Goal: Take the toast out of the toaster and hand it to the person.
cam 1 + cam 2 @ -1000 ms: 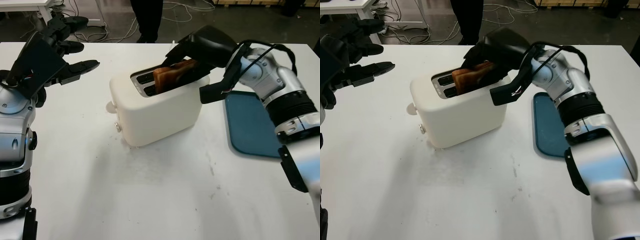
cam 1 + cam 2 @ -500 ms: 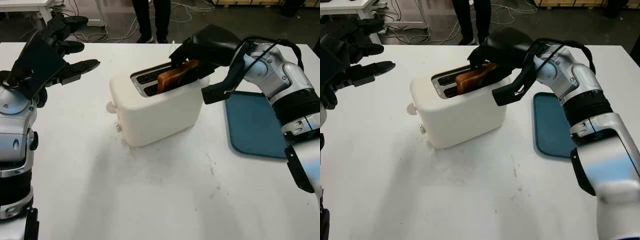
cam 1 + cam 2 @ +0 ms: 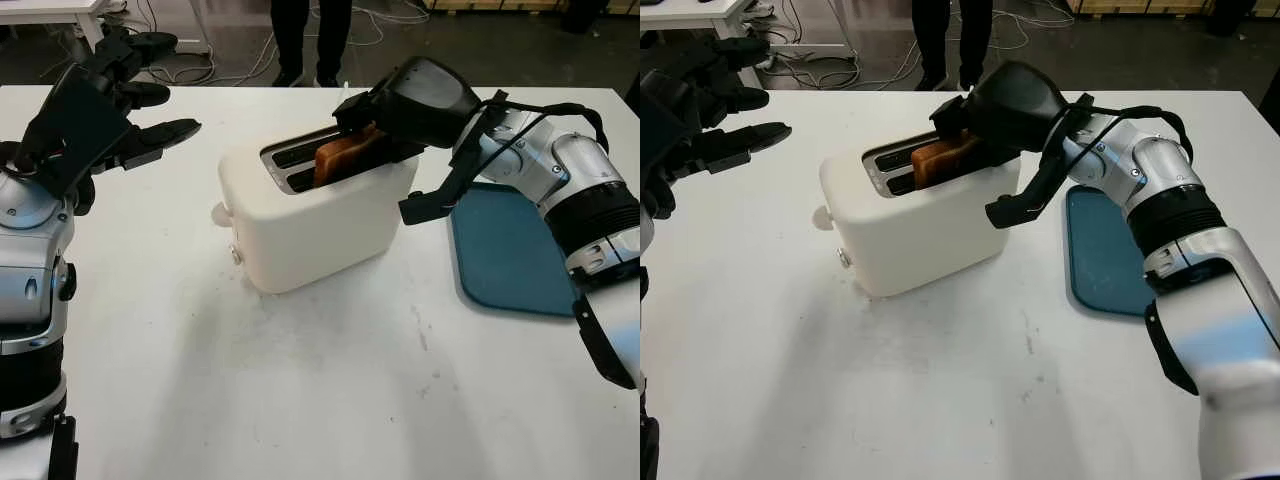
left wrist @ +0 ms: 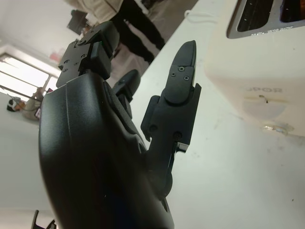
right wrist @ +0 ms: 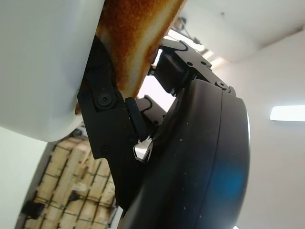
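So the right hand (image 3: 395, 105) is clamping its fingers on the toast (image 3: 345, 155), which is sticking halfway out of the toaster (image 3: 315, 220) slot. Left hand (image 3: 95, 120) is hanging open beside the toaster. Next it's gotta lift straight up, then reach toward the person (image 3: 310, 35) behind the toaster.

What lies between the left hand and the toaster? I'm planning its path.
Bare white table separates the left hand from the toaster, seen from the head.
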Robot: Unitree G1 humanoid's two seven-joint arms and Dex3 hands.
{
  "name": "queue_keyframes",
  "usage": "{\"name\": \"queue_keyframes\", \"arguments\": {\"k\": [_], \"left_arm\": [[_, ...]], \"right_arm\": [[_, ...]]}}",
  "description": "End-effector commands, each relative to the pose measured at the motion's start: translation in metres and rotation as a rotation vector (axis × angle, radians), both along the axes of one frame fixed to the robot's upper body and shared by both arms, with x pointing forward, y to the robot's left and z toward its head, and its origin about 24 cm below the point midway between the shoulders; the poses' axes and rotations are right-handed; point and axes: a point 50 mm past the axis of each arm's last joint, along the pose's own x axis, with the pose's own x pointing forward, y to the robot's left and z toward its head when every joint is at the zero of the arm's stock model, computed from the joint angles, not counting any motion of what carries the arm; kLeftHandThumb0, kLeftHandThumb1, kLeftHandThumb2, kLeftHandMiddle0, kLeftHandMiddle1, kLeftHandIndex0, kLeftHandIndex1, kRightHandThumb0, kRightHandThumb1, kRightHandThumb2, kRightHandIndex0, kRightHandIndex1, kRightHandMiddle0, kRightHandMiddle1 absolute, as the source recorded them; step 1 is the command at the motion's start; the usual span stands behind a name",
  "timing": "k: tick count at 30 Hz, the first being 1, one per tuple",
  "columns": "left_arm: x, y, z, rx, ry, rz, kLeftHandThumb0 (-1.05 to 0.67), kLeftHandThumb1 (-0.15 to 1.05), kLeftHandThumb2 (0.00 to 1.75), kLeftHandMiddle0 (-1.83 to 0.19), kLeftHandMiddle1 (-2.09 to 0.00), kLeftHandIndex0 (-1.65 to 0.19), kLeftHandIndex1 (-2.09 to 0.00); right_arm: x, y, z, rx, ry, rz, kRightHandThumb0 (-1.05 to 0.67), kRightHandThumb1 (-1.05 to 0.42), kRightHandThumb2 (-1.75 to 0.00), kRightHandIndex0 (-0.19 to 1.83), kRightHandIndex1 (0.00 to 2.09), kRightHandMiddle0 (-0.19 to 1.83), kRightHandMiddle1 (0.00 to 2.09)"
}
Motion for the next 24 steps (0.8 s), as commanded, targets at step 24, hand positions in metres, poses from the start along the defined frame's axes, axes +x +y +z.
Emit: {"name": "queue_keyframes", "arguments": {"k": [24], "left_arm": [[-0.002, 0.004, 0.001, 0.039, -0.012, 0.029, -0.27, 0.92, 0.09, -0.01, -0.89, -0.11, -0.51]], "right_arm": [[0.019, -0.073, 0.095, 0.799, 0.030, -0.224, -0.60, -0.92, -0.41, 1.10, 1.75, 0.86, 1.73]]}}
